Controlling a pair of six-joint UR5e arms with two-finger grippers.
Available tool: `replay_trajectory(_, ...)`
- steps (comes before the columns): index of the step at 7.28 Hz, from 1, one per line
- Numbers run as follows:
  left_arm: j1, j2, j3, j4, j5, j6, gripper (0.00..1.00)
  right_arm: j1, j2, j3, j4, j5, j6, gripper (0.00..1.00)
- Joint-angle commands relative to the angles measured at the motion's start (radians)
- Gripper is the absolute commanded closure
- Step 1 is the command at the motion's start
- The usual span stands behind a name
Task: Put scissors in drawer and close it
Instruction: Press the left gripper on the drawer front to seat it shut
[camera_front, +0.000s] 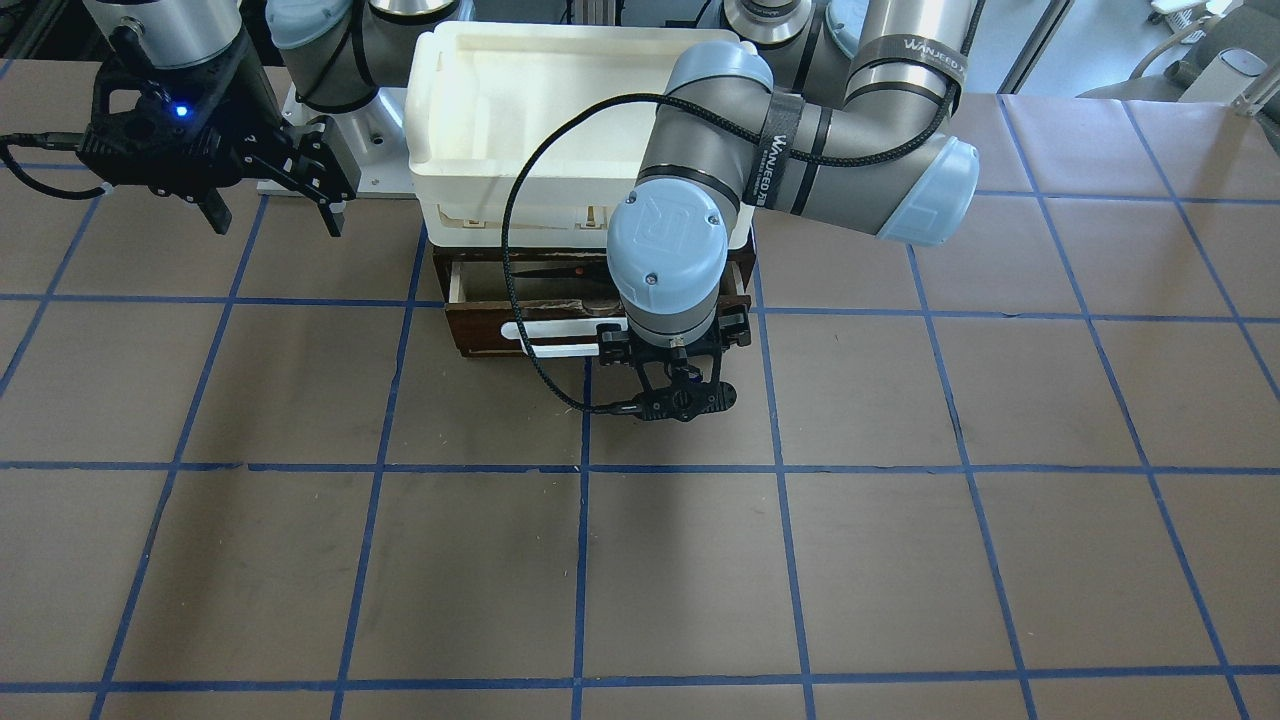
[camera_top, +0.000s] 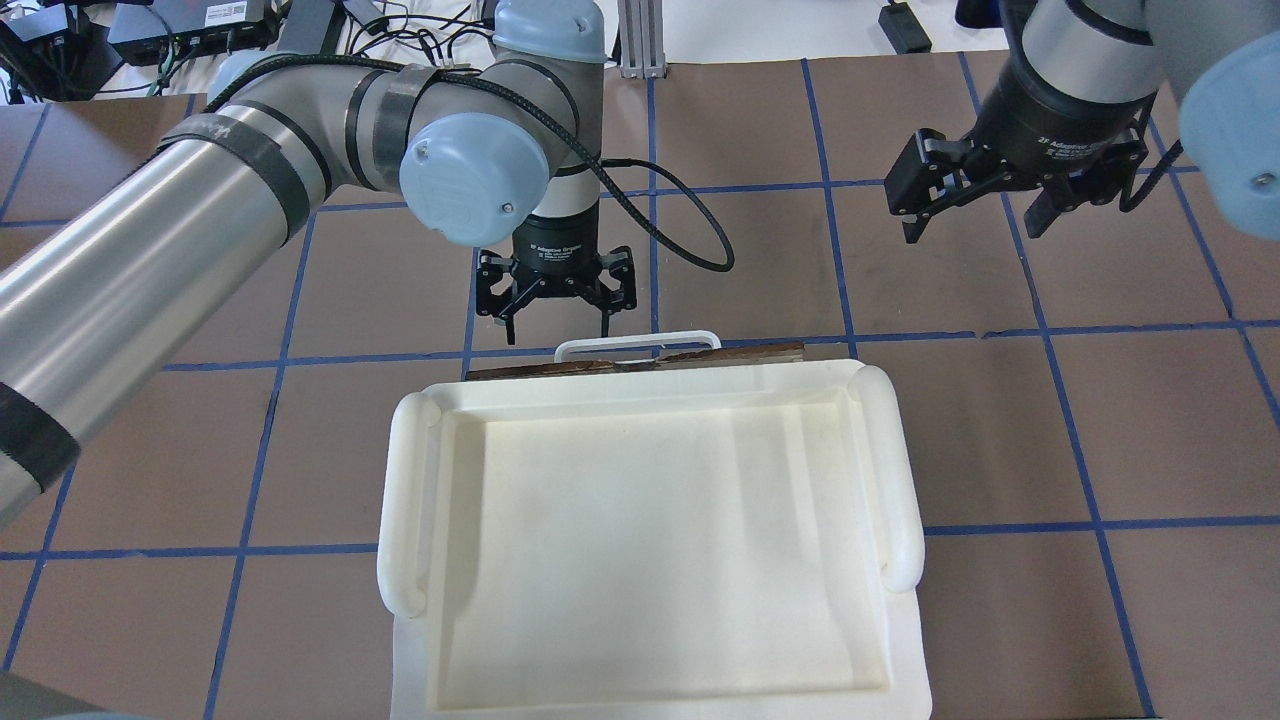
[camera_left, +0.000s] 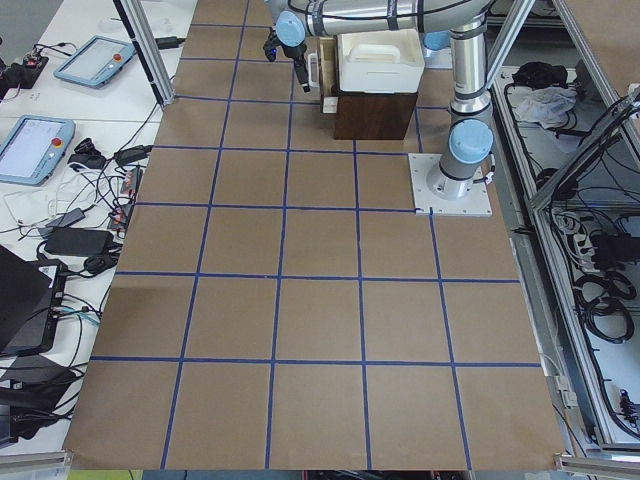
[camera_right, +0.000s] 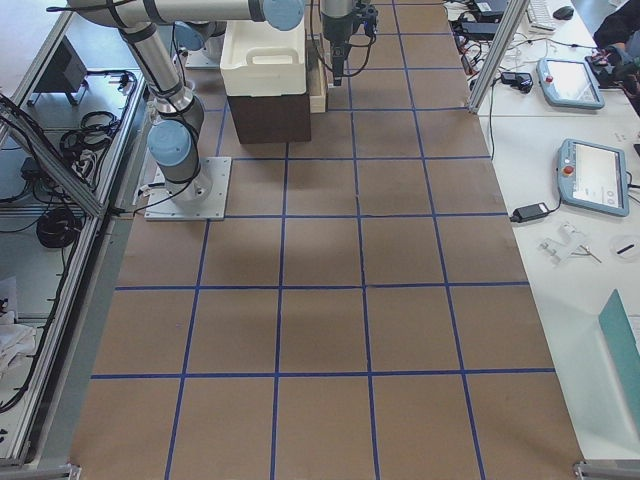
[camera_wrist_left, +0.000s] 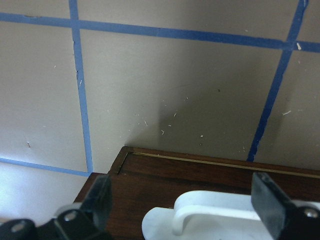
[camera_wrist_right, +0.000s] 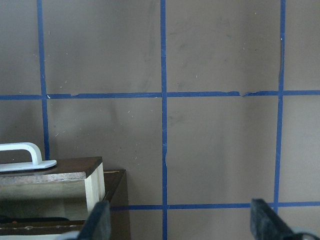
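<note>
One small pair of dark-bladed scissors (camera_front: 556, 270) is seen lying flat inside the one shallow wooden drawer (camera_front: 480, 337), dark brown at the front and standing partly open beneath a smooth white plastic tray (camera_front: 450, 120). The left claw (camera_top: 557, 322) is spread wide and empty over the white bar handle (camera_top: 637, 345). The right claw (camera_top: 975, 220), also wide and empty, is held well apart above the matte brown table (camera_front: 900, 560).

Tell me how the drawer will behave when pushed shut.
The drawer looks like rigid wood, so it should probably slide straight, not flex. The loose scissors inside may shift. The tray stacked above likely steadies the cabinet.
</note>
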Motion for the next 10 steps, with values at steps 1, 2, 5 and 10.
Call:
replay_trajectory(1,-0.002,0.010,-0.004,-0.029,-0.002,-0.011,0.00,0.000,-0.001,0.000,0.000,-0.001,0.000,0.00)
replay_trajectory(2,-0.001,0.019,-0.009,-0.054,0.001,-0.011,0.00,0.000,0.000,0.000,0.000,-0.001,0.000,0.00)
replay_trajectory(5,-0.002,0.031,-0.033,-0.088,-0.003,-0.032,0.00,0.000,-0.001,0.000,-0.002,-0.001,-0.001,0.00)
replay_trajectory(10,-0.002,0.053,-0.039,-0.132,-0.040,-0.034,0.00,0.000,0.000,0.000,0.000,-0.002,-0.001,0.00)
